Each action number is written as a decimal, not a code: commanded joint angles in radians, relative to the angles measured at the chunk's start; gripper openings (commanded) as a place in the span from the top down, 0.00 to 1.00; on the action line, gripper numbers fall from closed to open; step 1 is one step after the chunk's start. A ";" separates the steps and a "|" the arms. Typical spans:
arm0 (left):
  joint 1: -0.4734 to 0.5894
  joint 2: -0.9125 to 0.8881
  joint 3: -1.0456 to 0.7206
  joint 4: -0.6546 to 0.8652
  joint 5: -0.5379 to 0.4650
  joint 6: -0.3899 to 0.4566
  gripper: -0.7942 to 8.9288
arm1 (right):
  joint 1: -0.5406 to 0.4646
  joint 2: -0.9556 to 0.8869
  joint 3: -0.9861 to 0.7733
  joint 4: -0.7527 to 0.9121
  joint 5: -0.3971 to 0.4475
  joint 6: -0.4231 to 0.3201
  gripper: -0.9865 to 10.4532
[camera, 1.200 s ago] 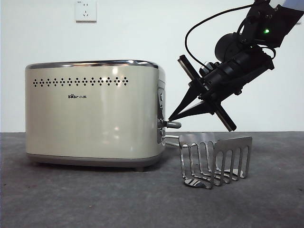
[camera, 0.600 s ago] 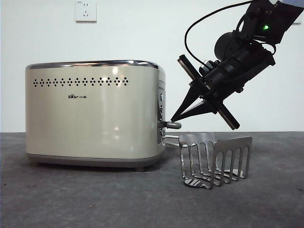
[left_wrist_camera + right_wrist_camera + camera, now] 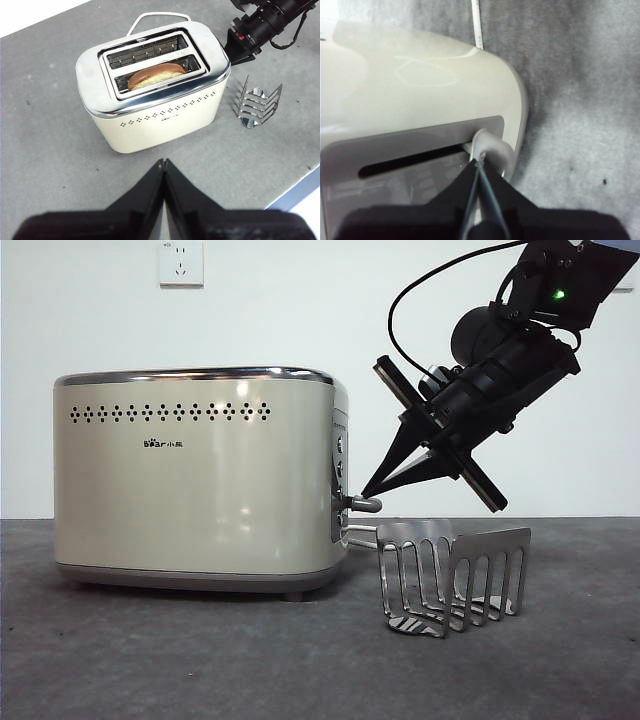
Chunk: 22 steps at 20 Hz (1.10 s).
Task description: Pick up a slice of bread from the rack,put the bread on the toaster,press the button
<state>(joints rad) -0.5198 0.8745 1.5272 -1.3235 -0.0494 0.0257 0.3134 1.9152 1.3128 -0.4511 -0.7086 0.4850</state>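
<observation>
Grey tabletop, white wall behind. I judge the button (image 3: 364, 504) stiff and sprung, best pushed from above. My right gripper (image 3: 366, 490), jaws pinched together, rests its tip on it at the toaster's (image 3: 195, 475) end. The slice of bread (image 3: 156, 75) sits in a slot; the rack (image 3: 455, 578) stands empty. My left gripper (image 3: 164, 163) waits closed.

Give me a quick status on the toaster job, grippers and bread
Right gripper shut, tip at the button. Left gripper shut, waiting clear. Slice of bread in the toaster slot; rack empty. No obstruction seen.
</observation>
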 commanded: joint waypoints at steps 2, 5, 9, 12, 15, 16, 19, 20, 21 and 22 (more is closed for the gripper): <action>-0.002 -0.002 -0.008 0.003 -0.002 0.008 0.93 | 0.002 0.066 -0.049 -0.048 0.095 -0.013 0.92; -0.002 -0.002 -0.008 0.003 -0.002 0.008 0.93 | 0.002 0.062 -0.048 -0.036 0.089 -0.011 0.92; -0.002 -0.002 -0.008 0.003 -0.002 0.008 0.93 | 0.002 0.023 -0.047 -0.019 0.089 -0.011 0.92; -0.002 -0.002 -0.008 0.003 -0.002 0.008 0.93 | 0.002 -0.022 -0.047 -0.018 0.093 -0.011 0.92; -0.002 -0.002 -0.008 0.003 -0.002 0.008 0.93 | 0.002 -0.070 -0.047 -0.013 0.092 -0.017 0.92; -0.002 -0.002 -0.008 0.003 -0.002 0.008 0.93 | 0.002 -0.085 -0.048 -0.012 0.092 -0.019 0.92; -0.002 -0.002 -0.008 0.003 0.004 0.008 0.93 | 0.002 -0.150 -0.047 -0.013 0.092 -0.019 0.92; -0.002 -0.002 -0.008 0.003 0.004 0.006 0.93 | 0.002 -0.173 -0.048 -0.013 0.092 -0.019 0.92; -0.002 -0.002 -0.008 0.003 0.005 0.004 0.93 | 0.002 -0.205 -0.047 -0.014 0.092 -0.021 0.92; -0.002 -0.002 -0.008 0.003 0.005 0.004 0.93 | 0.002 -0.233 -0.047 -0.014 0.092 -0.023 0.92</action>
<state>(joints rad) -0.5198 0.8745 1.5272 -1.3235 -0.0456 0.0257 0.3138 1.6779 1.2743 -0.4713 -0.6170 0.4747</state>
